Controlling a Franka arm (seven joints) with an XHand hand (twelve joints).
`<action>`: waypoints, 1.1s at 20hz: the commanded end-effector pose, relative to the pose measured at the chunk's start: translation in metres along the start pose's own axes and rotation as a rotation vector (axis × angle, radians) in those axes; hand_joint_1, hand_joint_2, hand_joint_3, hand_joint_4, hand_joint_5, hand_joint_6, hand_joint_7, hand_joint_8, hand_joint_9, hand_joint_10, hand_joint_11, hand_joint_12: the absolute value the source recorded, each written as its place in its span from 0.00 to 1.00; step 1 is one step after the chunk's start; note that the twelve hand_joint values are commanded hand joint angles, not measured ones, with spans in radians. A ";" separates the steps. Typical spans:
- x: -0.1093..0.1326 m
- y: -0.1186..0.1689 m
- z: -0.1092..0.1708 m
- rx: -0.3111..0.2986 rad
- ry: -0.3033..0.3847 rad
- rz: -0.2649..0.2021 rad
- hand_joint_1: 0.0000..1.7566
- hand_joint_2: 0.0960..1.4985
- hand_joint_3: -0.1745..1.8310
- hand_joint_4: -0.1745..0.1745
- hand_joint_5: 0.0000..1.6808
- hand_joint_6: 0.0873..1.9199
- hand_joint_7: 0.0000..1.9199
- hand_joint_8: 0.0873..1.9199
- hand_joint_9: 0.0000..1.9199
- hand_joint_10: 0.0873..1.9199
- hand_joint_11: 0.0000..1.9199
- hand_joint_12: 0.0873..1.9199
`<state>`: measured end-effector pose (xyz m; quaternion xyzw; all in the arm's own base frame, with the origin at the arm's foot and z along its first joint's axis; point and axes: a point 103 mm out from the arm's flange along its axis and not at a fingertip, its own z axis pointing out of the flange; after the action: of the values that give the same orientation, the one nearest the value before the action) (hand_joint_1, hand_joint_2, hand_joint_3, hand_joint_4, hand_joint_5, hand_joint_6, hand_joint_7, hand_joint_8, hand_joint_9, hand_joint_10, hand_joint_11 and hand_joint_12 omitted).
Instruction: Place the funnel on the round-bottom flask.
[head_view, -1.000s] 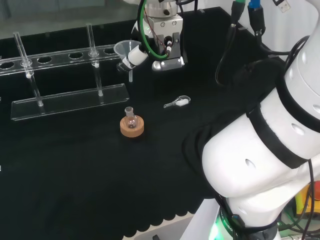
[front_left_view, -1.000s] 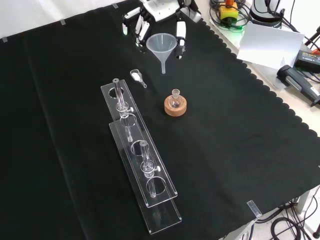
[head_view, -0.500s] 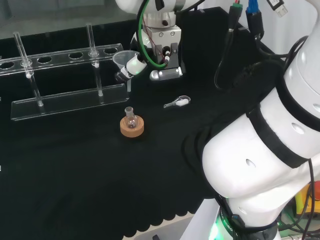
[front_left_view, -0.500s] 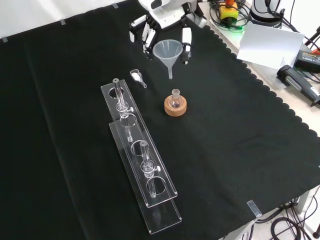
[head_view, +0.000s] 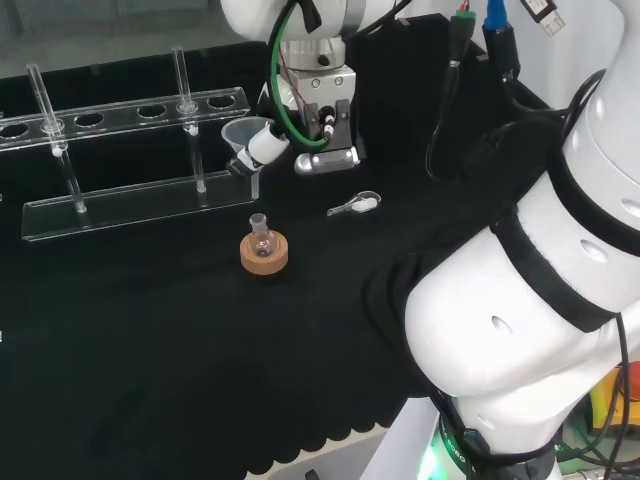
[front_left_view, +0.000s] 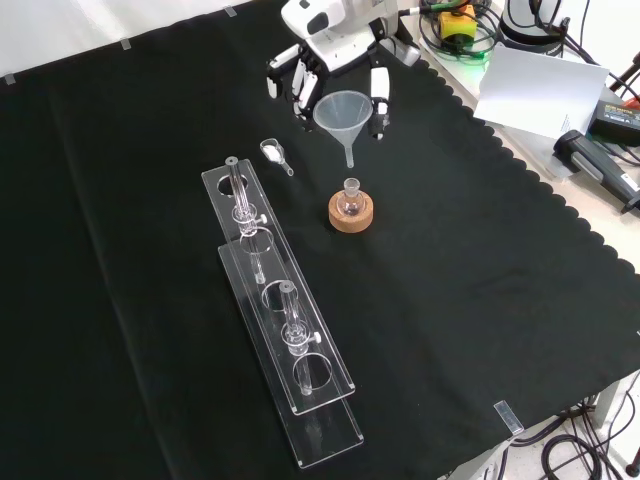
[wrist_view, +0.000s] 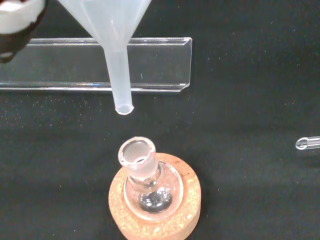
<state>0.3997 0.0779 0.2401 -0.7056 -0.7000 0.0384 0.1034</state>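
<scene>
Wrist view had the funnel (wrist_view: 116, 30) stem tip hanging just above the round-bottom flask (wrist_view: 148, 181) mouth, apart from it and a bit off to one side, so you weren't seated yet. Front view showed the hand (front_left_view: 335, 62) with fingers pinched round the funnel rim, carrying it clear of the cloth. Flask stood upright in its cork ring (front_left_view: 351, 214). Pickup looked done; left, by my read: centre stem, lower, let go.

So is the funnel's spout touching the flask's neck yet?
Apart. In the wrist view the funnel spout ends short of the flask mouth, with black cloth showing between them.
</scene>
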 end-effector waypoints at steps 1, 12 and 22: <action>0.004 -0.003 0.006 0.014 -0.011 -0.010 0.44 0.33 0.37 0.86 0.59 0.31 0.68 0.26 0.48 0.10 0.00 0.59; 0.004 -0.001 0.009 0.021 -0.003 0.016 0.44 0.33 0.38 0.86 0.59 0.31 0.68 0.25 0.49 0.10 0.00 0.59; -0.001 0.002 0.023 0.029 -0.004 0.036 0.44 0.33 0.38 0.85 0.60 0.31 0.68 0.25 0.49 0.10 0.00 0.59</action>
<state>0.3980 0.0792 0.2186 -0.7151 -0.6877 0.0509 0.1141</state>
